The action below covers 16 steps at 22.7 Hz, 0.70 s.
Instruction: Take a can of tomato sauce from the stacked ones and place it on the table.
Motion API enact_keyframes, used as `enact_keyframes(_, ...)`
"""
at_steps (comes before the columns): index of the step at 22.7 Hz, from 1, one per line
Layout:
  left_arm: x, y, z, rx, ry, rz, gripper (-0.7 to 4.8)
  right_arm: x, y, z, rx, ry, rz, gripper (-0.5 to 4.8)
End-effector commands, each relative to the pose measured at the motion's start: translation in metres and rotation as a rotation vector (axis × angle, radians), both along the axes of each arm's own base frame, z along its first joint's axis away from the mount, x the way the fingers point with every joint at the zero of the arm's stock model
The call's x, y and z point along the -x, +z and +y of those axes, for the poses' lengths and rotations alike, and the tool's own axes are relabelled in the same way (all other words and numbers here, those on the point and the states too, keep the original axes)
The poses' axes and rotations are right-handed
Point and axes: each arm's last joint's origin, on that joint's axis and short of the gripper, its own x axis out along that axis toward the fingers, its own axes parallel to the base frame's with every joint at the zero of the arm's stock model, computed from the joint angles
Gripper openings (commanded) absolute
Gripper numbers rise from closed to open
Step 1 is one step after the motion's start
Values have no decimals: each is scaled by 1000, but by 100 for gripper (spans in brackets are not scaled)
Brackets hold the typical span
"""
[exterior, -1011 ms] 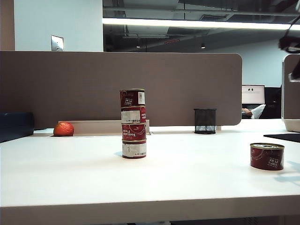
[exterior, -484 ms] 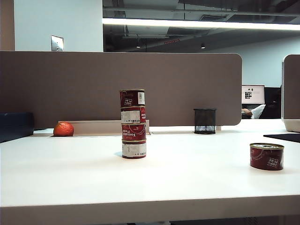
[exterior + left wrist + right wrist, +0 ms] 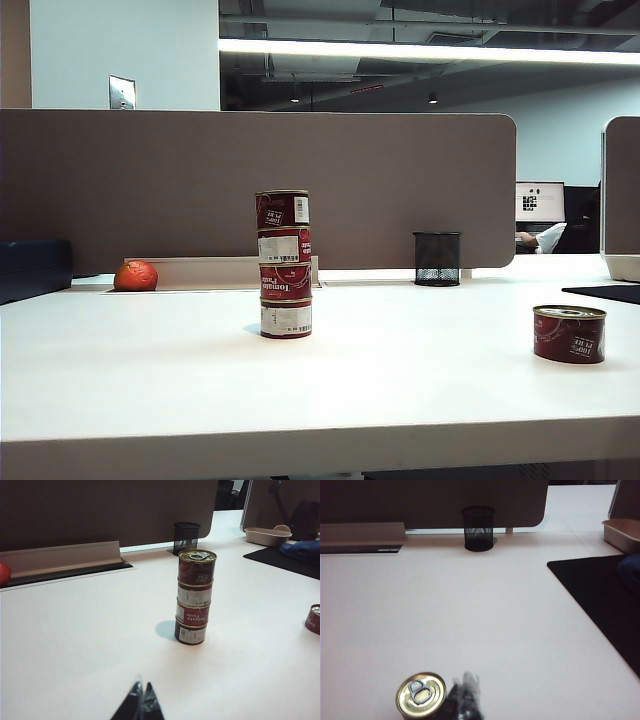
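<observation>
Four stacked cans (image 3: 285, 264) and one lone can (image 3: 569, 333) stand on the counter (image 3: 400, 380); no gripper shows in the exterior view. Wrist views alone show them: left gripper (image 3: 141, 702) pinched together, empty, short of the stack; right gripper (image 3: 465, 695) closed, empty, beside the lone can.

Setting: open-plan office.
Evidence: brown fabric partition (image 3: 260, 185) behind white desk surface (image 3: 330, 385); mesh pen holder (image 3: 437, 258); computer monitor (image 3: 540, 201) at neighbouring desk; ceiling strip light (image 3: 430, 51); exposed ducting.

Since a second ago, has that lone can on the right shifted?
No. The can of tomato sauce sits at the same spot, equally far right of the stack.
</observation>
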Motion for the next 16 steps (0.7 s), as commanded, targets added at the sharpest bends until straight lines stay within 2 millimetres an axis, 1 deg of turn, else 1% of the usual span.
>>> enact_keyframes(1, 0, 2, 0, -5, 1, -20, -6, 5, -13, -1, -8, -5, -21, -6)
enact_keyframes(4, 0, 2, 1, -45, 27, -40, -6, 10, -22, -1, -11, -5, -52, -6)
enact_keyframes(7, -2, 2, 4, -48, 158, -40, -6, 16, -28, -2, -12, -27, -96, -6)
enact_keyframes(8, -2, 3, 6, -48, 219, -38, -6, 17, -29, -2, -12, -29, -94, -6)
enact_keyframes(12, -3, 2, 10, -50, 346, -35, -6, 17, -32, -2, -9, -28, -70, -6)
enact_keyframes(16, -3, 2, 11, -47, 383, -31, -6, 17, -32, -2, -2, -29, -70, -6)
